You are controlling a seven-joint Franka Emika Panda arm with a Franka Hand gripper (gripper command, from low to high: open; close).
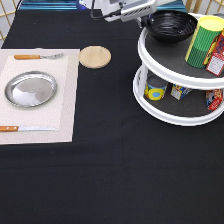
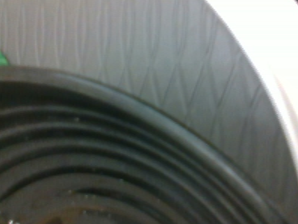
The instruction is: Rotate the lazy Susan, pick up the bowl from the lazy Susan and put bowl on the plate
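On lazy Susan [image 1: 170, 75] upper tier: black ridged bowl [image 1: 171, 25]; gripper [image 1: 144, 19] at its rim, finger state indiscernible; plate [image 1: 30, 89] unoccupied.

My view fills with the glossy black bowl [image 2: 93, 165] and its ridged rings, on the lazy Susan [image 1: 165, 112] with white rims and dark grey diamond-patterned shelves. The plate [image 1: 30, 89] is shiny silver on a pale placemat [image 1: 67, 100].

Black-covered table [image 1: 115, 175], pale lattice screen [image 1: 6, 20] at the exterior view's top-left corner.
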